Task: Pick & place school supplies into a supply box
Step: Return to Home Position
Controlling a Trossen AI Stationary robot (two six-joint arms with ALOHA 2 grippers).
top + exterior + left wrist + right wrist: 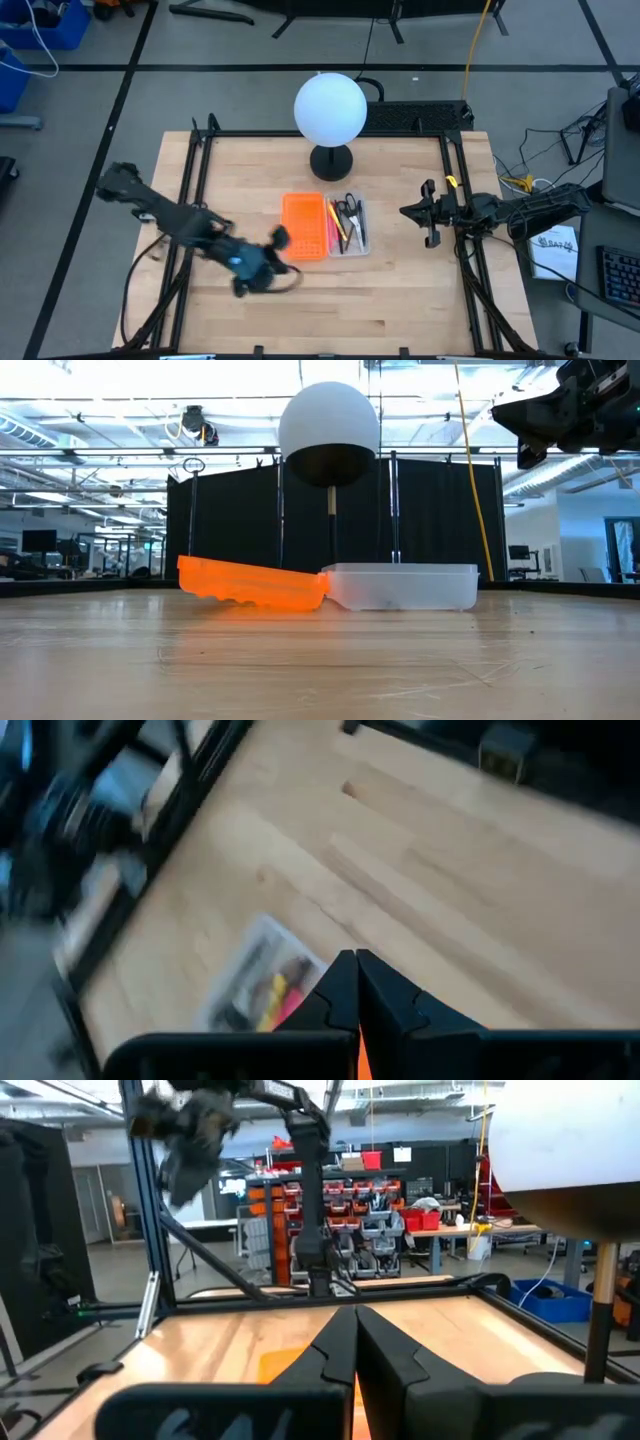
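Observation:
The clear supply box (350,226) lies mid-table and holds the pens, pencils and dark-handled scissors (346,212). In the left wrist view the box (262,982) shows pink and yellow items inside. The orange perforated piece (304,226) lies along the box's left side. In the low view this orange piece (255,586) is tilted, with its far left end up. My left gripper (278,240) (356,965) is shut, in the air left of the orange piece. My right gripper (404,212) (355,1320) is shut, high to the right of the box and pointing left.
A lamp with a white globe (330,108) stands on a dark base (331,160) behind the box. Black frame rails (190,200) (462,200) run along the table's left and right edges. Bare wood (350,310) lies toward the near edge.

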